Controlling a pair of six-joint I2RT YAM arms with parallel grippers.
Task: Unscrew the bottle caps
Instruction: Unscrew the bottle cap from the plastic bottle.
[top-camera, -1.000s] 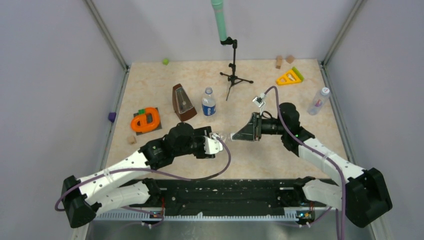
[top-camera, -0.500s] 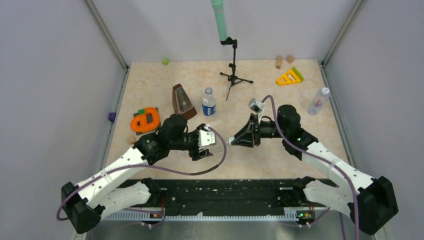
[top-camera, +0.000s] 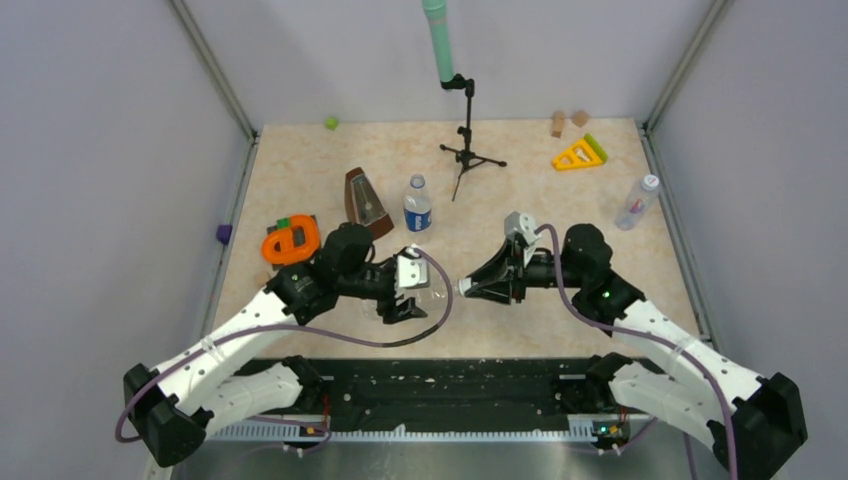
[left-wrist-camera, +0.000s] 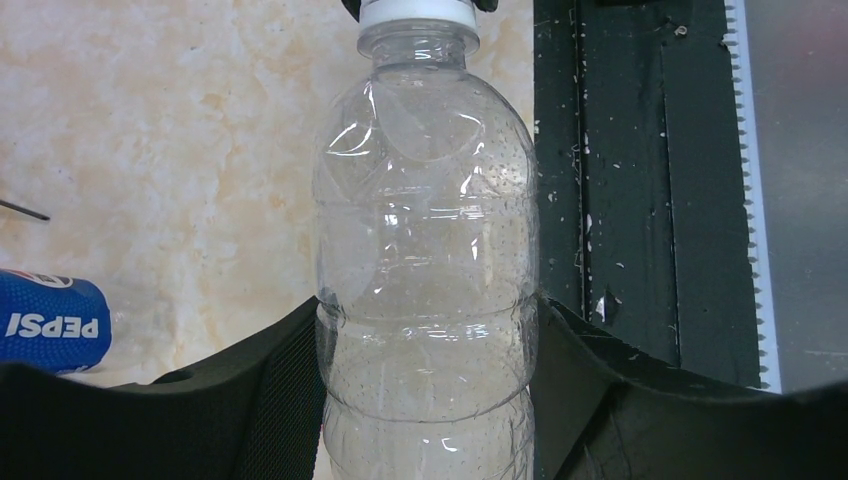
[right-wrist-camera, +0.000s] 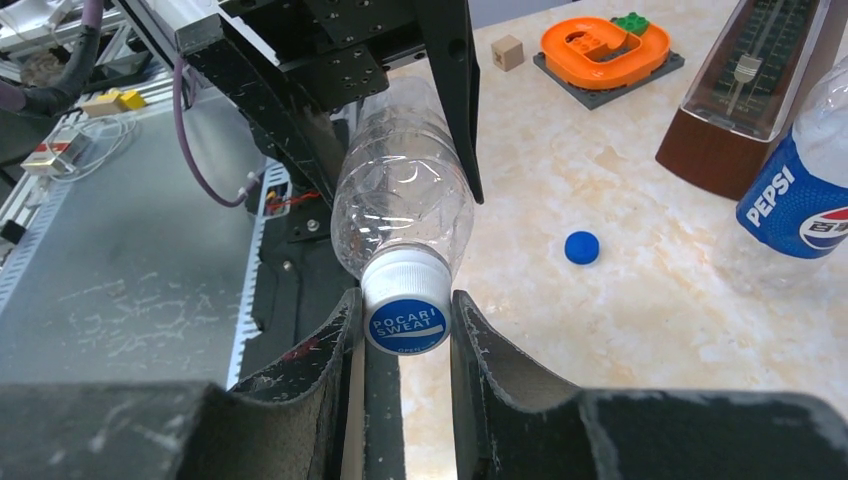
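My left gripper (top-camera: 415, 287) is shut on the plain clear bottle (left-wrist-camera: 425, 250) around its body and holds it level above the table, neck to the right. Its white cap (right-wrist-camera: 405, 305), with a blue printed top, sits between my right gripper's (right-wrist-camera: 403, 322) fingertips, which press on both sides. My right gripper (top-camera: 464, 287) meets the bottle (top-camera: 437, 283) at the table's front middle. A loose dark blue cap (right-wrist-camera: 581, 247) lies on the table. The blue-and-white labelled bottle (top-camera: 417, 208) stands behind. The bluish bottle (top-camera: 637, 203) with a white cap (top-camera: 650, 183) stands far right.
A brown metronome (top-camera: 366, 205) and an orange toy on a grey plate (top-camera: 291, 241) stand left of the labelled bottle. A microphone stand (top-camera: 466, 130), a yellow triangle (top-camera: 578, 153) and wooden blocks (top-camera: 558, 122) are at the back. The black rail (top-camera: 450, 385) runs along the front.
My right gripper has moved up a little and its fingertips have stayed on the cap. My left gripper has drawn back a little with the bottle in it.
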